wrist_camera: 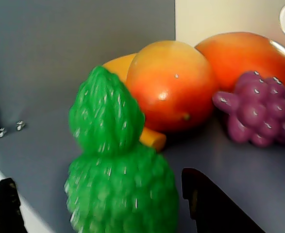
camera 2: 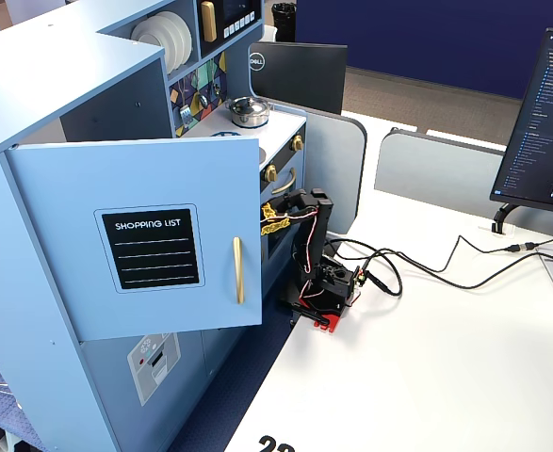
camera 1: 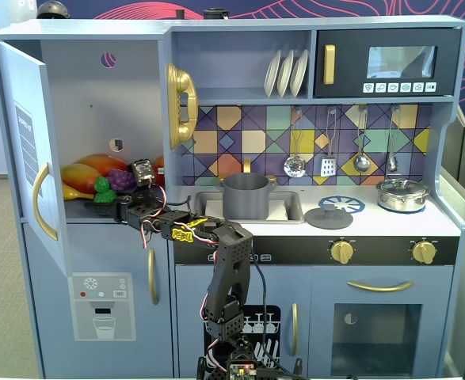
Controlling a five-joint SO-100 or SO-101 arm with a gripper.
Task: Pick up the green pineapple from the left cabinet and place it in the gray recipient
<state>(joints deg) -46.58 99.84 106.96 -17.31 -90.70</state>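
The green pineapple (wrist_camera: 118,184) stands upright on the shelf of the left cabinet (camera 1: 89,103), whose door (camera 1: 30,158) is swung open. In a fixed view the pineapple (camera 1: 102,190) sits at the front of the shelf. My gripper (wrist_camera: 97,177) reaches into the cabinet and is open, with one black finger (wrist_camera: 205,199) on each side of the pineapple's body and a gap showing on both sides. In a fixed view the gripper (camera 1: 116,204) is just right of and below the fruit. The gray recipient (camera 1: 245,196) stands in the sink, empty as far as I can see.
Orange-red mangoes (wrist_camera: 171,85), a yellow piece (wrist_camera: 152,138) and a purple grape bunch (wrist_camera: 261,109) lie just behind the pineapple. A shiny lidded pot (camera 1: 402,194) and a gray lid (camera 1: 329,217) sit on the counter. In another fixed view the open door (camera 2: 144,235) hides the shelf.
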